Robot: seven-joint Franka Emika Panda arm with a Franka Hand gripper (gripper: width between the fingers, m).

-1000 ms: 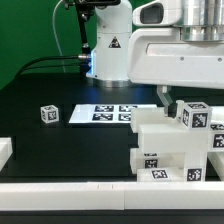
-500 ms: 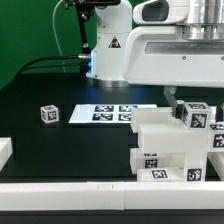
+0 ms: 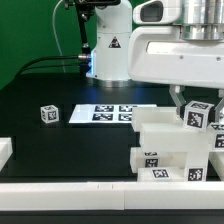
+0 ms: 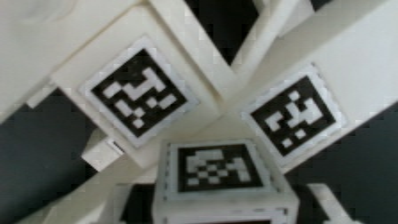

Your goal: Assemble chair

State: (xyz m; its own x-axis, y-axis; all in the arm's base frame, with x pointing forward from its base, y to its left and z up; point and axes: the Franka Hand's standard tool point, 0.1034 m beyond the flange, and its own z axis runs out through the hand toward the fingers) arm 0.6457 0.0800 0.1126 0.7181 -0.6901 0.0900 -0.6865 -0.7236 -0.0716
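The chair's partly stacked white parts (image 3: 160, 150) stand at the exterior view's right, with tags on their front faces. A chunky tagged block (image 3: 196, 115) sits on top of them. My gripper (image 3: 196, 106) has come down over this block, with one finger on each side. In the wrist view the block (image 4: 217, 168) lies between my fingers (image 4: 128, 203), and the gripper (image 4: 221, 205) is closed on it. Beyond it is an X-braced panel (image 4: 199, 80) with two tags. A small tagged cube (image 3: 49, 113) lies apart at the exterior view's left.
The marker board (image 3: 105, 113) lies flat on the black table between the cube and the chair parts. A plain white edge block (image 3: 5, 150) sits at the left edge. A white rail (image 3: 80, 195) runs along the front. The robot base (image 3: 108, 50) stands behind.
My gripper has closed on the top block. The stacked white parts have shifted slightly to the right.
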